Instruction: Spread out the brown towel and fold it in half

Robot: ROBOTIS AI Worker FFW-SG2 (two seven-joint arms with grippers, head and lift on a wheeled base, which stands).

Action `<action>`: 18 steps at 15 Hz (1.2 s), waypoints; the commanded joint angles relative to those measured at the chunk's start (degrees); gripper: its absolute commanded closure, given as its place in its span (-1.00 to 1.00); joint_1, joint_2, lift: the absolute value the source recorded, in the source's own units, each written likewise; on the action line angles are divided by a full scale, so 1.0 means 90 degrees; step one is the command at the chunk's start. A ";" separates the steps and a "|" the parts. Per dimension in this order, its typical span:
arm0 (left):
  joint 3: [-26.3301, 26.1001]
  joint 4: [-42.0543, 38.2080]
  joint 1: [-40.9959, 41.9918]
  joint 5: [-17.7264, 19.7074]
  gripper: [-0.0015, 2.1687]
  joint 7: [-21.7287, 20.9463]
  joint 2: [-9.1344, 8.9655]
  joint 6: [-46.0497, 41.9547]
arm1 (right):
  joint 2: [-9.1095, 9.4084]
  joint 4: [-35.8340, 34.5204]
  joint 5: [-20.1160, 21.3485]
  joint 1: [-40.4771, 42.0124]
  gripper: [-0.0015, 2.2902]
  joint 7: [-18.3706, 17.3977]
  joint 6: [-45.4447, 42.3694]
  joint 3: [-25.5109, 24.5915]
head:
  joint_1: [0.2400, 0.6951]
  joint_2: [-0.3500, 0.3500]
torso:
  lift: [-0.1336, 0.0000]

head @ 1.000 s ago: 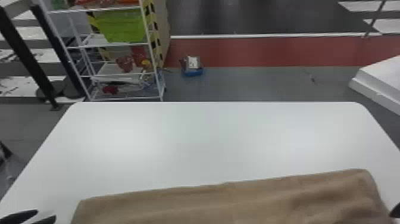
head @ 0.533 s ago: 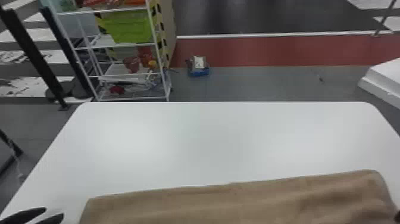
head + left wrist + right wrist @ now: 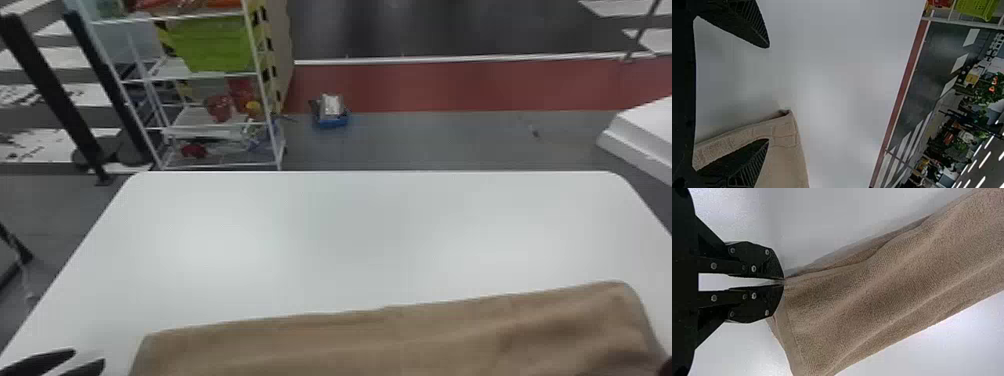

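Observation:
In the head view my left gripper (image 3: 87, 361) stands open at the bottom left, just left of the brown towel (image 3: 400, 340), which lies as a long band across the table's near part. My right gripper (image 3: 665, 369) barely enters at the bottom right corner, by the towel's right end. The left wrist view has the left gripper (image 3: 768, 94) with its fingers wide apart, the towel's corner (image 3: 783, 135) near one finger and not pinched. In the right wrist view the right gripper (image 3: 783, 281) is closed on the edge of the towel (image 3: 891, 286) near a corner.
The white table (image 3: 350, 240) extends beyond the towel. Past its far edge stand a wire shelf (image 3: 215, 125) with a green basket (image 3: 215, 45) and a small blue box (image 3: 331, 115) on the floor. A white block (image 3: 645, 135) is at the far right.
The head view has shifted a little, so table and towel sit slightly farther right in it. The left fingers remain apart beside the towel; the right gripper has closed on the towel's edge.

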 commanded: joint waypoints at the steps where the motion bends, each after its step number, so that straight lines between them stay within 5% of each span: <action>1: 0.0010 0.0010 0.0000 0.0000 -0.98 -0.0001 0.0000 0.0000 | -0.0020 -0.0079 -0.0324 -0.0020 -0.10 0.0041 0.0085 -0.0124 | 1.00 0.27 | -0.85; 5: 0.0000 0.0010 0.0000 0.0000 -0.98 -0.0001 0.0000 0.0000 | -0.0078 -0.0421 -0.0705 0.0019 -0.10 0.0041 0.0319 -0.0466 | 1.00 0.28 | -0.85; 15: -0.0020 0.0010 -0.0010 0.0000 -0.98 0.0029 0.0010 -0.0058 | -0.0088 -0.0148 -0.0510 0.0019 -0.11 0.0041 0.0124 -0.0739 | 1.00 0.09 | -0.85; 18: -0.0020 0.0039 -0.0010 0.0000 -0.98 0.0029 0.0010 -0.0078 | 0.0029 -0.0157 -0.0783 -0.0245 -0.30 0.0041 0.1198 -0.0700 | 1.00 0.09 | -0.85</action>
